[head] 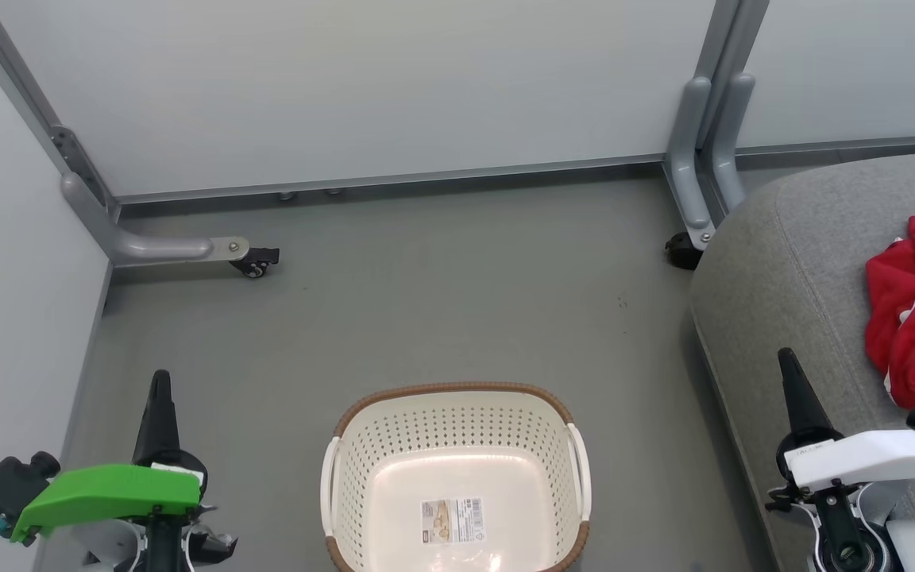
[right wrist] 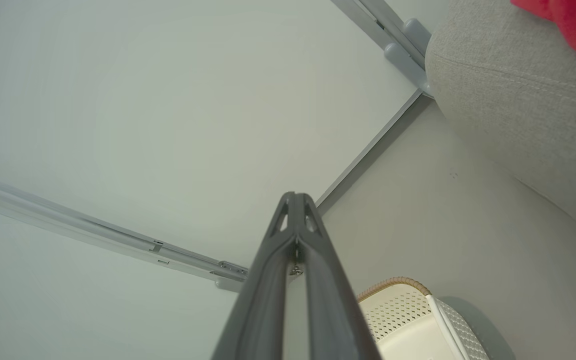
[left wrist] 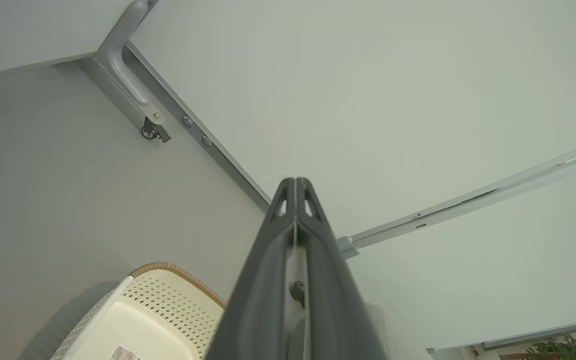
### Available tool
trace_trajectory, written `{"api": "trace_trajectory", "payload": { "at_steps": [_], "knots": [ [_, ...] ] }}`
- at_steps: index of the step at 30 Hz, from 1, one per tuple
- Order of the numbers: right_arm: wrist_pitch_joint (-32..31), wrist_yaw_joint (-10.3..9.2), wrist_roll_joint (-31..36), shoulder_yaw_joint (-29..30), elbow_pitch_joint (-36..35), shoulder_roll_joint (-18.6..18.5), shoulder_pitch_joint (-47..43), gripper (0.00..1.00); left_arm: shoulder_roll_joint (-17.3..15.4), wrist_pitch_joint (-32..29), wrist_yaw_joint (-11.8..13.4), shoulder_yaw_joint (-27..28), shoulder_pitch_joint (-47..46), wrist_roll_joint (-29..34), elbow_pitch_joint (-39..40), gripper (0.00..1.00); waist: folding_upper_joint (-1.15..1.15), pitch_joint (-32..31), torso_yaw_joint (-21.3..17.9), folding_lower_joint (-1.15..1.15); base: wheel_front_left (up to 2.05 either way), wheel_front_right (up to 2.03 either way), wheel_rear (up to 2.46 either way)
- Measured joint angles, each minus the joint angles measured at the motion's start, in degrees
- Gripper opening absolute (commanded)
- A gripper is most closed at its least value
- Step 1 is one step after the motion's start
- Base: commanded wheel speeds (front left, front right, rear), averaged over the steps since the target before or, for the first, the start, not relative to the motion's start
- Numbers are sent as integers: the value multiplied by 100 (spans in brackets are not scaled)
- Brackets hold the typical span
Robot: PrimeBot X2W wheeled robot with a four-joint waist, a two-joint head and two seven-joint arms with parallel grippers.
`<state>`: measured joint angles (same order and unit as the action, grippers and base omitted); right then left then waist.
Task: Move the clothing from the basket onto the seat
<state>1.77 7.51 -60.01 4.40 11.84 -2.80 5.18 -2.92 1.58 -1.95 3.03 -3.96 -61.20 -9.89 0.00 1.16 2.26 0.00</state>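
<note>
The red clothing (head: 914,314) lies bunched on the grey seat (head: 791,262), well apart from the basket (head: 457,405) on the floor (head: 442,286). The left gripper (head: 160,380) and right gripper (head: 787,357), either side of the basket, have their fingers pressed together, holding nothing.

You're looking at a lab-style test bay: pale partition panels (head: 394,87) on grey wheeled feet (head: 179,248) are fencing in a grey floor (head: 457,302), with a seat (head: 791,262) and basket (head: 457,389) standing inside.
</note>
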Motion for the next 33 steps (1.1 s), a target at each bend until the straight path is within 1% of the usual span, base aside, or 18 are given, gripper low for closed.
{"api": "trace_trajectory", "payload": {
  "at_steps": [16,33],
  "knots": [
    [-194,-1,-1023,2,101,-49,62,0,1,-237,21,103,-24,-939,73,0,0,-34,-57,0,0,0,0],
    [-354,-2,-1980,-19,189,-125,133,0,3,-457,52,210,-73,-1773,152,0,0,-71,-116,0,0,0,0]
  ]
}}
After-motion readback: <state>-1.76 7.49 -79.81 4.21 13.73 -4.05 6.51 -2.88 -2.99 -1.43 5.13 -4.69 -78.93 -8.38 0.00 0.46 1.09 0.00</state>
